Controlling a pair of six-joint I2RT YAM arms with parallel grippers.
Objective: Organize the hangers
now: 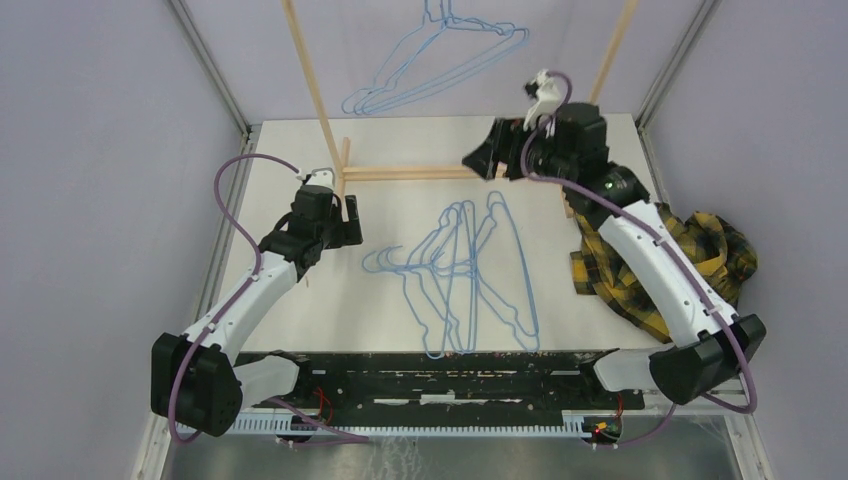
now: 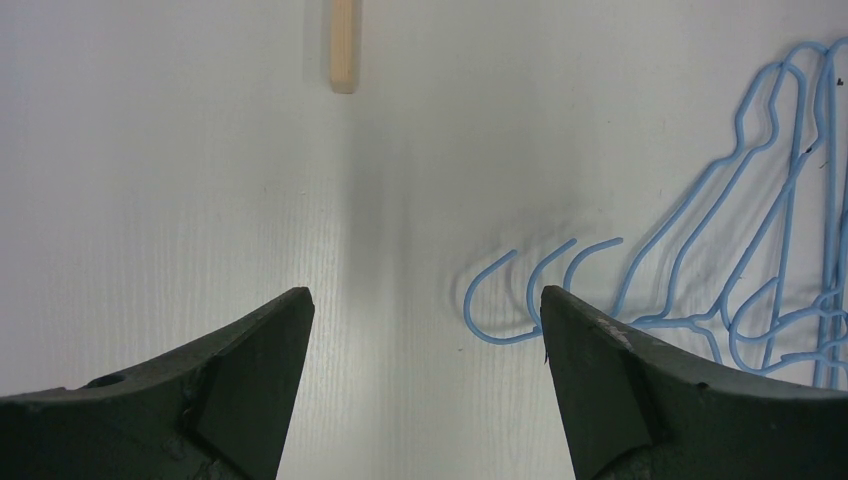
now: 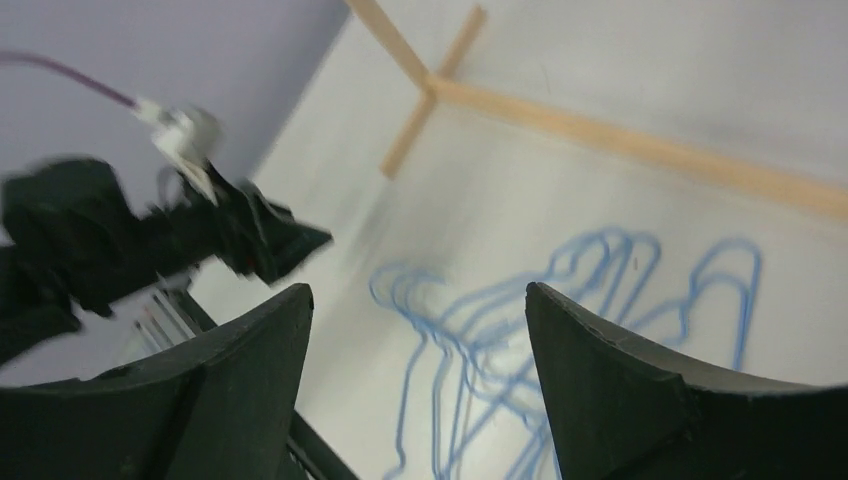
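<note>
Left claw point(image 2: 425, 300) apart, empty; right claw point(image 3: 418, 292) apart, raised. We'd lower right claw to heap, pinch single hanger off bench.

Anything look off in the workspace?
Loose hangers lie in an overlapping heap in the middle, while other hangers hang up by the rack. A plaid cloth sits crumpled at the right edge.
</note>
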